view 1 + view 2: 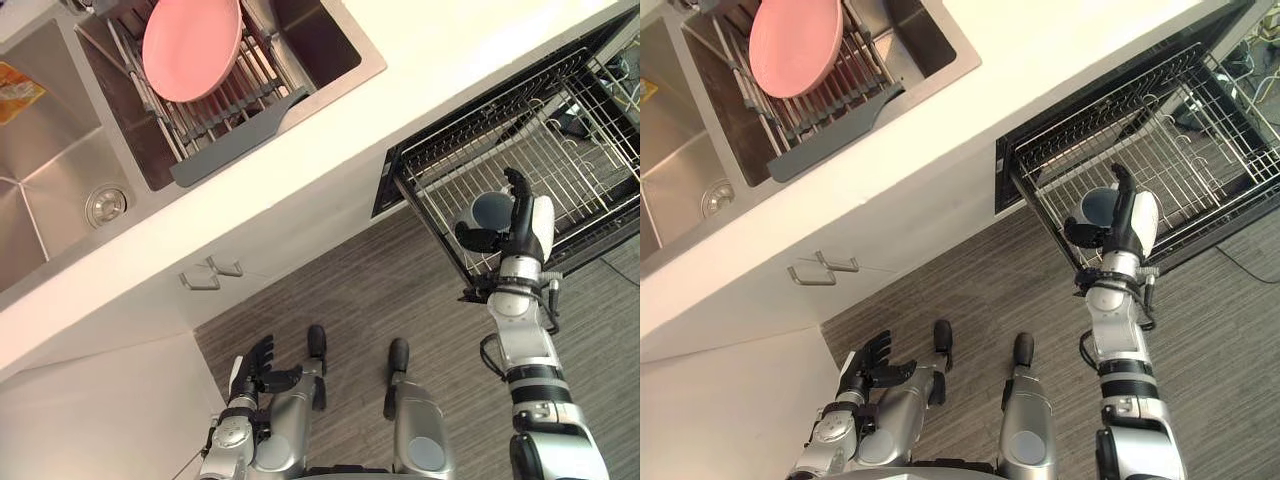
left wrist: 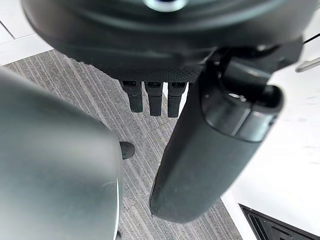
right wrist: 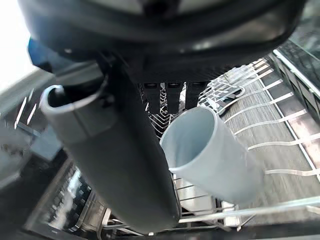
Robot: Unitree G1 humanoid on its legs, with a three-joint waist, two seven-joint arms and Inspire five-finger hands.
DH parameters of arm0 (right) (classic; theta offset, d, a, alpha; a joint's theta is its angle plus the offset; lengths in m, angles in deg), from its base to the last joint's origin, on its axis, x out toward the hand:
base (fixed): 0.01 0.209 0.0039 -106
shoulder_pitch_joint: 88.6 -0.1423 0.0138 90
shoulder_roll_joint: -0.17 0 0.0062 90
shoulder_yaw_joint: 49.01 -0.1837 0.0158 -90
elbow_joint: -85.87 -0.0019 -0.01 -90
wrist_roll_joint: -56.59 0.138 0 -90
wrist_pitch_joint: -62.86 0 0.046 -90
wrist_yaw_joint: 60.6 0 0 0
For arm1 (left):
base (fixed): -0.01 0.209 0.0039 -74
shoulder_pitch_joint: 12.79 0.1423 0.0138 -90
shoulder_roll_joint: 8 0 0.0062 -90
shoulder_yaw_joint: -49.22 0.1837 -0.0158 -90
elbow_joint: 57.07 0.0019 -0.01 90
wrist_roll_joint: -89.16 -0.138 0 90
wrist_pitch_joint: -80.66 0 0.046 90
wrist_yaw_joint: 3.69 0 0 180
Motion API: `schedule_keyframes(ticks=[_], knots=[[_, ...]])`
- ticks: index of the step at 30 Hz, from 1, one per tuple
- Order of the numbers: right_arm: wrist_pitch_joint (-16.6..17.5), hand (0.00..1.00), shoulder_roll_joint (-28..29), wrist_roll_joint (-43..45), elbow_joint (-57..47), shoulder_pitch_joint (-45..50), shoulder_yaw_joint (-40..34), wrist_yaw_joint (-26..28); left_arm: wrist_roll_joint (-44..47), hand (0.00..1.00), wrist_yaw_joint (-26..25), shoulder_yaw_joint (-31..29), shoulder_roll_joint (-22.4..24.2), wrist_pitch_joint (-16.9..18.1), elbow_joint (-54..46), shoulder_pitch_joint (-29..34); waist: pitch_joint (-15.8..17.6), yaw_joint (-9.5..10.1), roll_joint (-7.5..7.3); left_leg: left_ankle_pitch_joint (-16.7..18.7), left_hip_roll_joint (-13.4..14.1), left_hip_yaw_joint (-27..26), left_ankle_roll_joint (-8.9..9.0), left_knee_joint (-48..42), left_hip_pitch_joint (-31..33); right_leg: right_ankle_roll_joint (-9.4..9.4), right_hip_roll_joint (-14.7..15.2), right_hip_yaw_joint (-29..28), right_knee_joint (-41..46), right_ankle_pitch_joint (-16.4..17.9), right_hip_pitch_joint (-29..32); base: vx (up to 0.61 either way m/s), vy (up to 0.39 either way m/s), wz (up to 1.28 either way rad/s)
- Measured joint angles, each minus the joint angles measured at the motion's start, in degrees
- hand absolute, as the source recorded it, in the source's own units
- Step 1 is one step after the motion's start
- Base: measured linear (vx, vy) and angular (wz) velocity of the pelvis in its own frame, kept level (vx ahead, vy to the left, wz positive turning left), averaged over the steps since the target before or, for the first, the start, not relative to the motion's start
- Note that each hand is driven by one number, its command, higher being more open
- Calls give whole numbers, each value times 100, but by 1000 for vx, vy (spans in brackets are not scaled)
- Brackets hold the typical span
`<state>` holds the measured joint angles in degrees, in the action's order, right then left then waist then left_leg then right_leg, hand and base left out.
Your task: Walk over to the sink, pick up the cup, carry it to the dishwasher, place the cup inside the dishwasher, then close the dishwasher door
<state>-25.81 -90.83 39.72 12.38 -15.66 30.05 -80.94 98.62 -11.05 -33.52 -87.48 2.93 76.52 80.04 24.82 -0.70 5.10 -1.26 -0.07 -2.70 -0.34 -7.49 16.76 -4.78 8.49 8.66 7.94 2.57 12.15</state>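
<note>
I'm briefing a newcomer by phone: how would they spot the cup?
Find the pulled-out wire dishwasher rack under the white counter. Over its front edge is the robot's right hand, and the cup sits beside it: pale blue-grey, smooth, solid against thin wire.

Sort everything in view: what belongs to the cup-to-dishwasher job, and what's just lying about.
Job: cup; right robot hand beside it; dishwasher rack, pulled out; sink.

Lying about: pink plate; grey drying rack under it; cupboard handle; left robot hand, idle, hanging low.
</note>
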Motion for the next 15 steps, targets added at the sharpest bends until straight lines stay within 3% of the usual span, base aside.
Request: schedule_keyframes(ticks=[7,15], knots=[[176,90,675,656,-1096,1331,-4,78,-221,90,35,-18,-21,-151,260,-65,-130,-57,-80,-16,-25,25,25,276,-398,-15,-33,91,-279,-9,-413,40,-12,2],[430,90,1199,779,-2146,2294,47,380,-402,90,138,-18,-31,-224,689,33,-968,-59,-365,-21,-53,55,33,525,-859,-64,-10,137,-589,-39,-922,31,-7,2]])
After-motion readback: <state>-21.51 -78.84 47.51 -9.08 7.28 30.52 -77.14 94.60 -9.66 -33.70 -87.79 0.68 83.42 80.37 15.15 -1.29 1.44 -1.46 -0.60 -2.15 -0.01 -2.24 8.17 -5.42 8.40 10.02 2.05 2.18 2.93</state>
